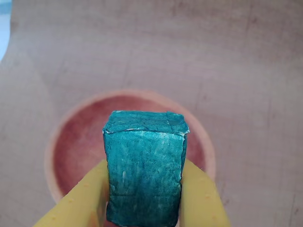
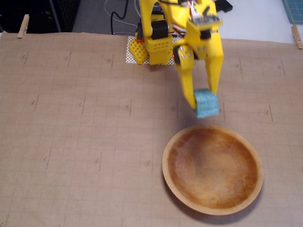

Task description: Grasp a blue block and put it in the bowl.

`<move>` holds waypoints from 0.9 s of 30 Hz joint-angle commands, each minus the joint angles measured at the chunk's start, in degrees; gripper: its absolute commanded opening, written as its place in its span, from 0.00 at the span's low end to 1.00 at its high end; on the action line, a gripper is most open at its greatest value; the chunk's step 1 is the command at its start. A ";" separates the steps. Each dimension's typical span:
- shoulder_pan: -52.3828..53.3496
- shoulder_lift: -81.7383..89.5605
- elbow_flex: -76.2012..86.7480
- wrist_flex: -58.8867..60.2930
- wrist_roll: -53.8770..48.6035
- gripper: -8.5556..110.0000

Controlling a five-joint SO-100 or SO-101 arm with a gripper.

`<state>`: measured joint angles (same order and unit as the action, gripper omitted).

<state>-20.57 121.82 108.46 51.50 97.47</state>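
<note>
Gripper [image 2: 206,105] pinches the blue block [image 2: 207,103] upright, hanging just short of the wooden bowl [image 2: 173,177] — its far rim.

The blue block [image 2: 207,103] is teal with pale streaks, the gripper [image 2: 204,100] and arm [image 2: 158,33] are bright yellow, the bowl [image 2: 212,169] is orange-brown with a lighter rim, and the table cover [image 2: 85,132] is tan paper printed with a faint grid.

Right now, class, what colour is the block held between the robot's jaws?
Teal-blue. The blue block shows best in the wrist view, clamped between yellow jaws.
</note>
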 commanded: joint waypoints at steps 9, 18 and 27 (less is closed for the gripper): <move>-0.62 -13.27 -1.05 -12.57 0.53 0.05; -1.58 -18.54 -1.05 -19.07 0.35 0.05; -3.08 -23.64 -1.14 -24.35 0.44 0.05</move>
<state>-22.24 98.09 108.54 29.88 97.47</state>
